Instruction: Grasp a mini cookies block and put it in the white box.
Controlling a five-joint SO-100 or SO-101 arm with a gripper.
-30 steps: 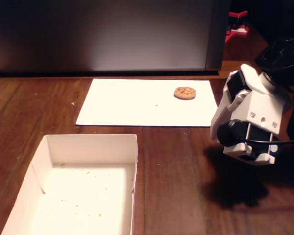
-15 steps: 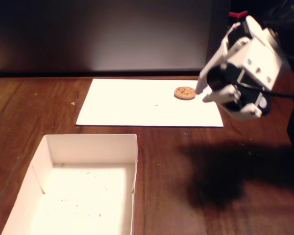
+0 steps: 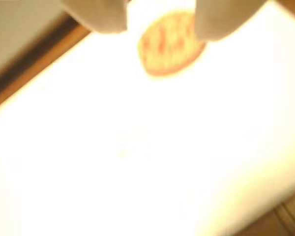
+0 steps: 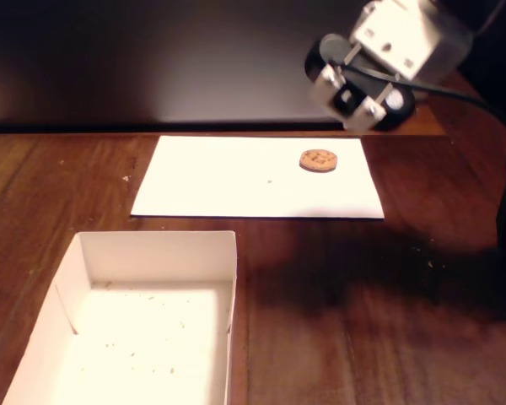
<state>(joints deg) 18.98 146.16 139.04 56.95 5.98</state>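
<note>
Fixed view: nearest the camera, at lower left, the white box (image 4: 152, 337) sits on the dark wooden tabletop (image 4: 337, 321), its floor dotted with crumbs and nothing else inside. Beyond it lies a flat white paper sheet (image 4: 236, 181), well apart from the box. On the far right part of that sheet rests the mini cookies block (image 4: 318, 159), lying flat with nothing touching it. Above and just behind the cookie hangs the gripper (image 4: 354, 93), clear of the sheet, with a black cable trailing off to the right. In the wrist view, which is blurred and washed out, two pale fingertips (image 3: 96, 14) enter from the top edge with a gap between them, so the jaws stand open, and the cookie (image 3: 169, 44) shows below that gap.
</note>
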